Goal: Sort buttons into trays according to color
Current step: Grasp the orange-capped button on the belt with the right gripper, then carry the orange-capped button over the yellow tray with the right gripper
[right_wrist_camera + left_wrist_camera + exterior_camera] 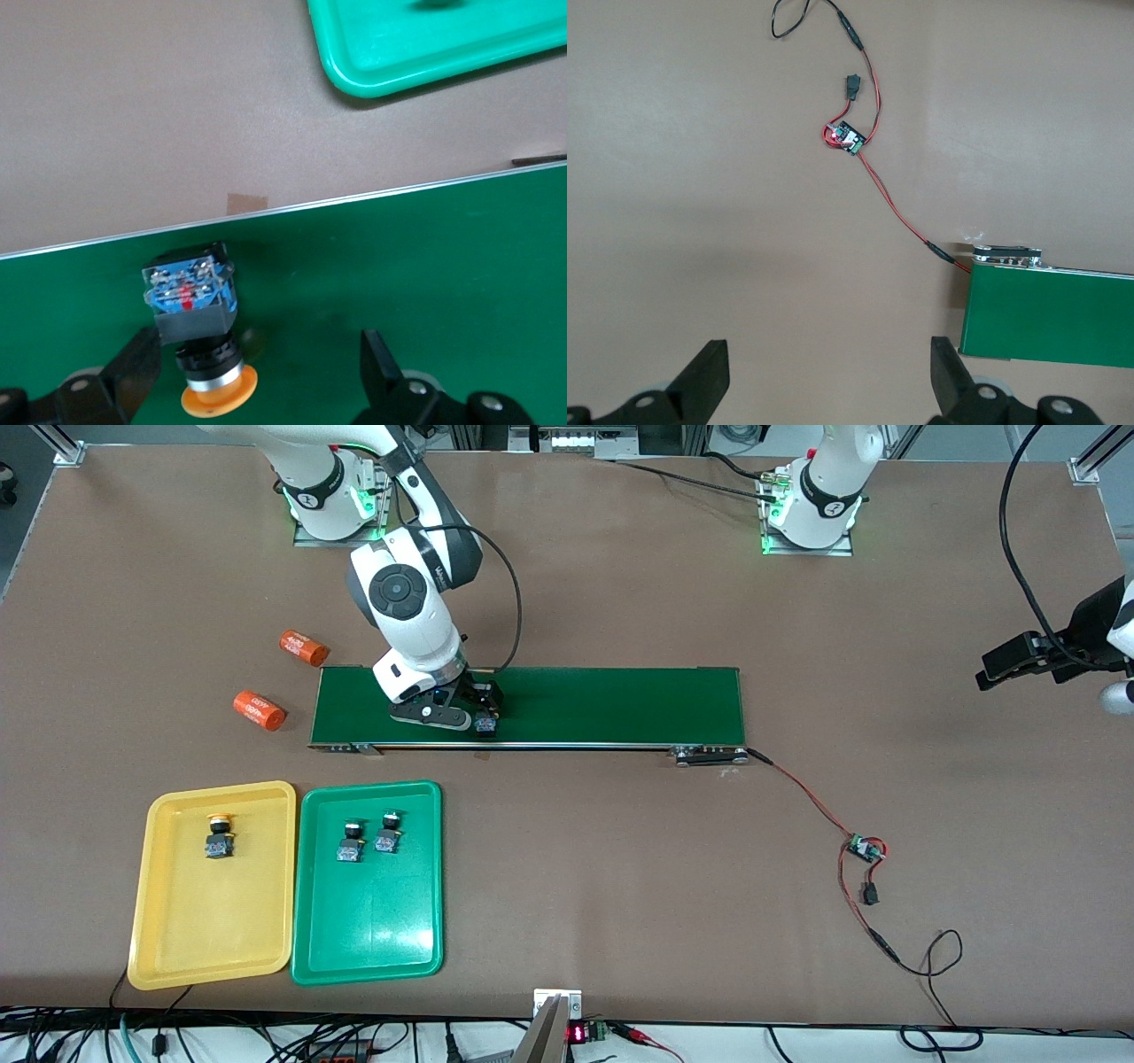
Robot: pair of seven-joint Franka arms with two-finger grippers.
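You had three buttons sorted, one yellow button in the yellow tray and two green buttons in the green tray, while your right claw hung spread around the last yellow button lying on the conveyor belt, and your left claw waited, spread, over the bare tabletop.

I see: dark-green conveyor belt mid-surface | two orange cylinders near its right-arm end | small circuit board on red-black wires, toward left-arm end
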